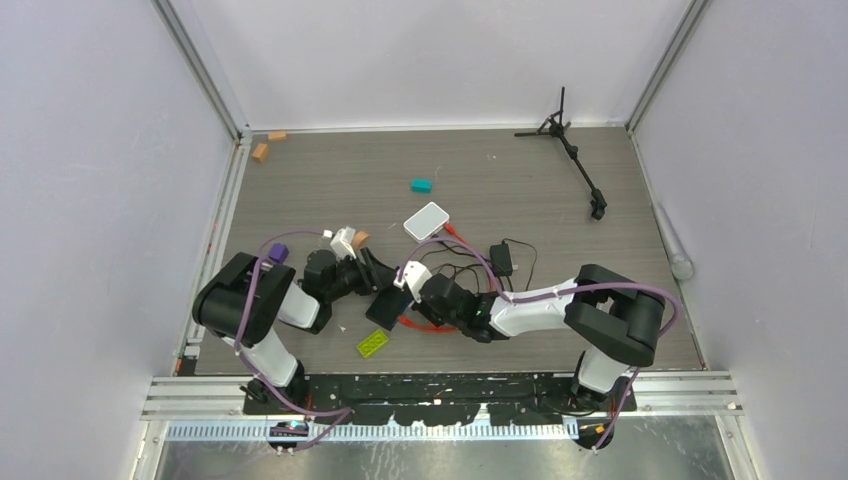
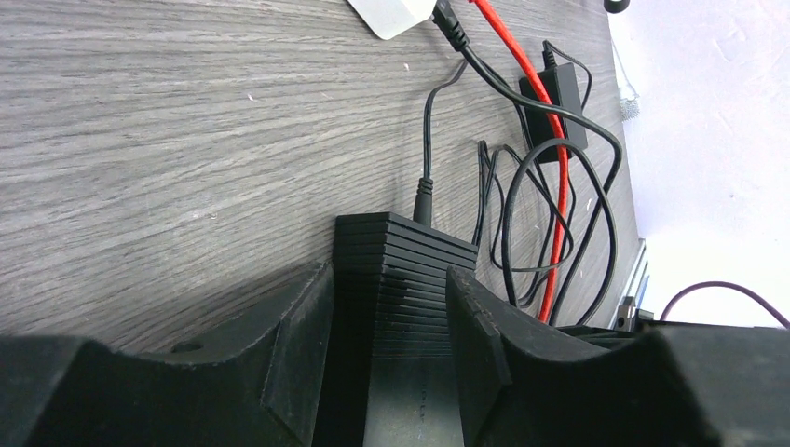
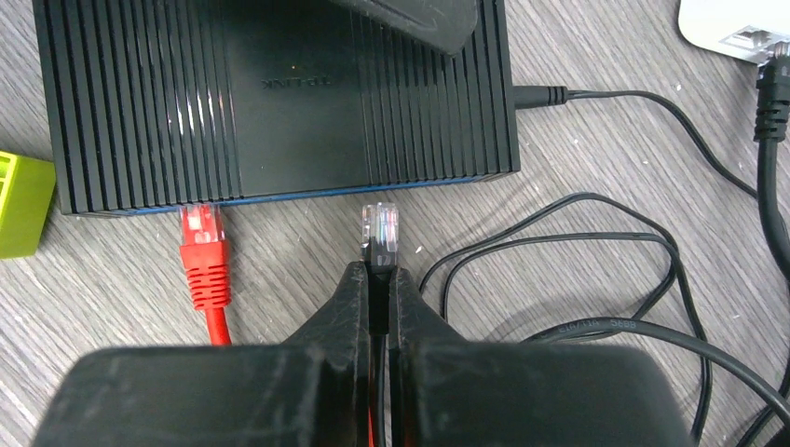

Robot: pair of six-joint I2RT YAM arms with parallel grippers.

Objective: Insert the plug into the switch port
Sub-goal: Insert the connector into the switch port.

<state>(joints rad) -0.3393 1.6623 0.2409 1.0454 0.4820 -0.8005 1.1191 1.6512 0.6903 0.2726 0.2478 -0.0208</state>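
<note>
1. plug (image 3: pixel 379 223): clear-tipped connector with a dark boot. its tip is aimed at the front edge of the switch (image 3: pixel 279 93) and stops just short of it, with a thin strip of table (image 3: pixel 279 279) showing between them.
2. right gripper (image 3: pixel 377 275): its fingers (image 3: pixel 352 307) are pinched tight on the plug's boot. only the clear tip and a little of the boot stick out past them. a sliver of red shows lower in the slit between the fingers.
3. switch: flat black ribbed box lying on the table, with lettering on its lid. a thin black power cord (image 3: pixel 606 93) leaves one short side.
4. red-booted connector (image 3: pixel 202 251): lies further along the same front edge, apart from the plug, with its tip meeting that edge. whether it sits in a port cannot be told.
5. left gripper (image 2: pixel 391 279): its fingers stand one on each side of the switch, close against it. whether they squeeze it cannot be told.
6. green block (image 3: pixel 19 200): just beside the switch corner nearest the red-booted connector.
7. white box (image 3: pixel 736 23): beyond the cord side of the switch, with a black-booted cable plugged into it.
8. black power brick (image 1: pixel 501 260): on the table near the white box, with loose loops of thin black wire beside it.
</note>
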